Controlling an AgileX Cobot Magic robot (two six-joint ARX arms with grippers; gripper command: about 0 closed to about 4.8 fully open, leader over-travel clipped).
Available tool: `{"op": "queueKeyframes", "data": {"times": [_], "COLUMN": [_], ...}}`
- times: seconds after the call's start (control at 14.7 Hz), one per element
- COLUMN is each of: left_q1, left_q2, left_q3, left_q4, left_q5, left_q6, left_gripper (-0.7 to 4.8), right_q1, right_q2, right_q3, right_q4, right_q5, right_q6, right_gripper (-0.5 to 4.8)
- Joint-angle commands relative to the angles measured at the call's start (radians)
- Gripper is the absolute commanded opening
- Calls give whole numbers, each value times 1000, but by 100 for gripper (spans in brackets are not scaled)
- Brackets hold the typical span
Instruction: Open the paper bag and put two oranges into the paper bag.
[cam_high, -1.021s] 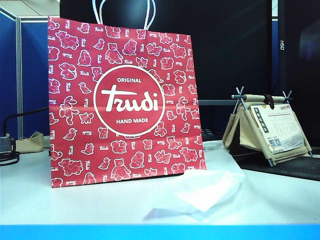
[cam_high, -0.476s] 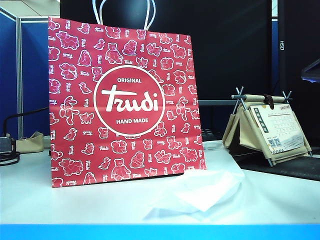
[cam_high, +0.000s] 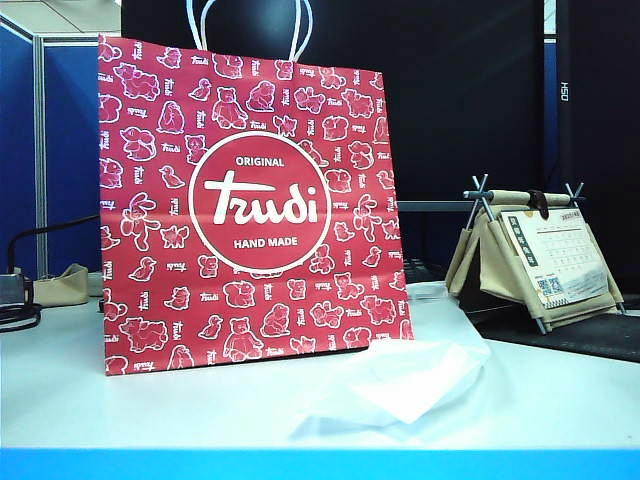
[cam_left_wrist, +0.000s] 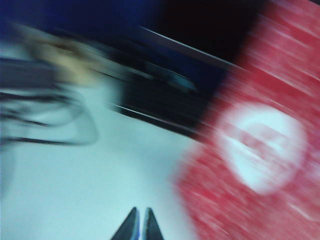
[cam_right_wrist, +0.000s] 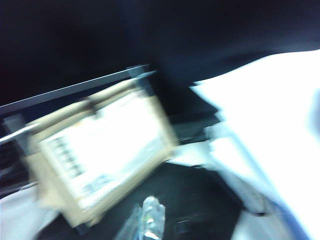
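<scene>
Nearest the exterior camera, a white translucent plastic bag lay crumpled on the white table, just in front of the paper bag's lower corner on the calendar side. Behind it the paper bag stood upright on the table, its broad face toward the camera. Its white round logo read "ORIGINAL trudi HAND MADE", and small "trudi" marks were scattered among the white animal outlines. White cord handles rose from its top edge. The oranges showed in none of the views; whether they sat inside the bag could not be told.

To one side of the paper bag and a little farther back, a small desk calendar hung on a tan frame with crossed metal rods; its print was too small to read. On the bag's other side, a tan pouch and dark cables lay near the table's edge, with a blue partition beyond.

Neither arm appeared in the exterior view. The blurred left wrist view alone showed the left gripper, its two dark fingertips pressed together and empty over the white table, with the paper bag's red side and white logo smeared beside it. The blurred right wrist view alone showed the right gripper, its jaws closed on nothing, with a dark surface and the desk calendar beyond it.
</scene>
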Motion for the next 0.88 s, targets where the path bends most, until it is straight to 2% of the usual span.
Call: {"op": "queueKeyframes", "data": {"times": [0.07,0.88], "left_q1": [29,17], "left_q2": [0,0], "left_q3": [2,2], "left_q4": [0,0], "left_q5": [-163,-170], "left_q6": [1,1], "left_gripper": [26,26], "right_q1": [-2,7], "right_q2": [-2,-2], "right_q3": [-8,-8], "right_q4": [13,14], "right_q5": [-2,-5], "right_q6": [-2,-3], "right_gripper": [-1,-1]}}
